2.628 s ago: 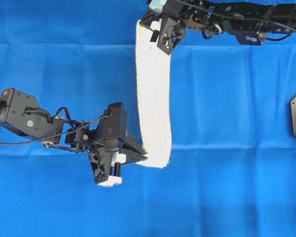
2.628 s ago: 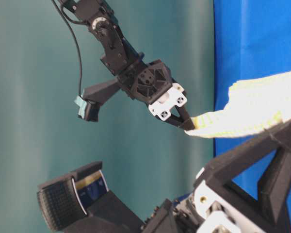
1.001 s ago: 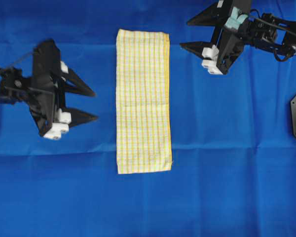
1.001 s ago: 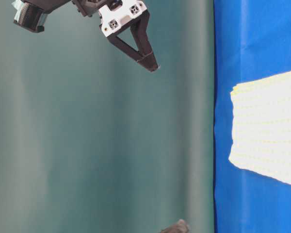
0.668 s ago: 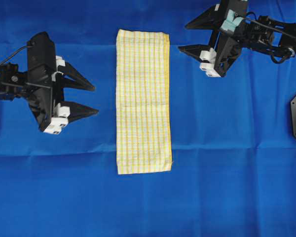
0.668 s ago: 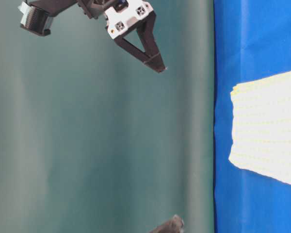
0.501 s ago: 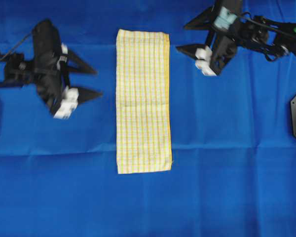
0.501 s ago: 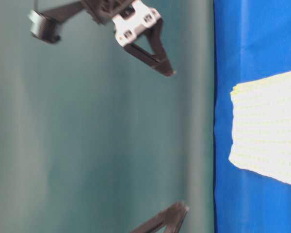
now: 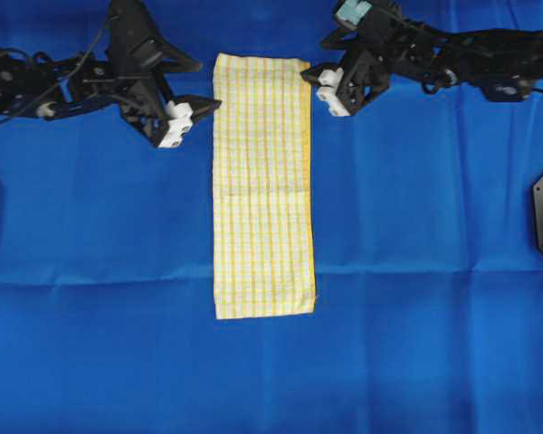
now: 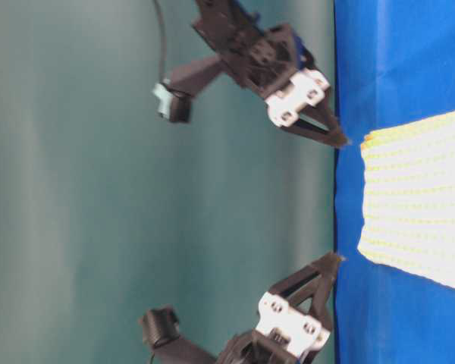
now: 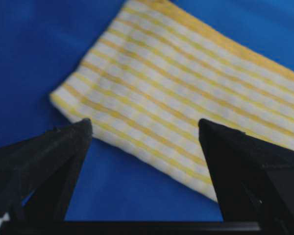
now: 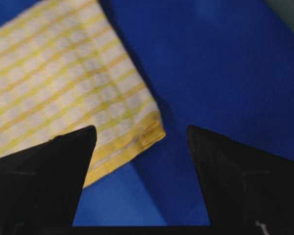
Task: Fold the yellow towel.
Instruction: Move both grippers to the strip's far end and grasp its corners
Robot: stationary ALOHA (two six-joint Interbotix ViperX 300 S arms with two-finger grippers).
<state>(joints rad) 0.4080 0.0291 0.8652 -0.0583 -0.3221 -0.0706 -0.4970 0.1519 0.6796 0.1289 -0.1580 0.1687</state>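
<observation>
At 12 o'clock of yellow towel (image 9: pixel 261 181), already folded to narrow strip: left gripper (image 9: pixel 197 88), right gripper (image 9: pixel 319 56) spread wide, nothing held; crosswise fold judged left.

Both my arms reach in from the sides along the far edge in the overhead view. Left gripper (image 9: pixel 197 84) points inward toward centre, jaws spread wide, nothing between them. Right gripper (image 9: pixel 315 56) mirrors it from the other side, jaws also wide apart and empty. Table-level view has both tilted nose-down, fingertips (image 10: pixel 335 141) low, close to the surface. Wrist views: each pair of black fingers (image 11: pixel 44 161) frames an open gap.
</observation>
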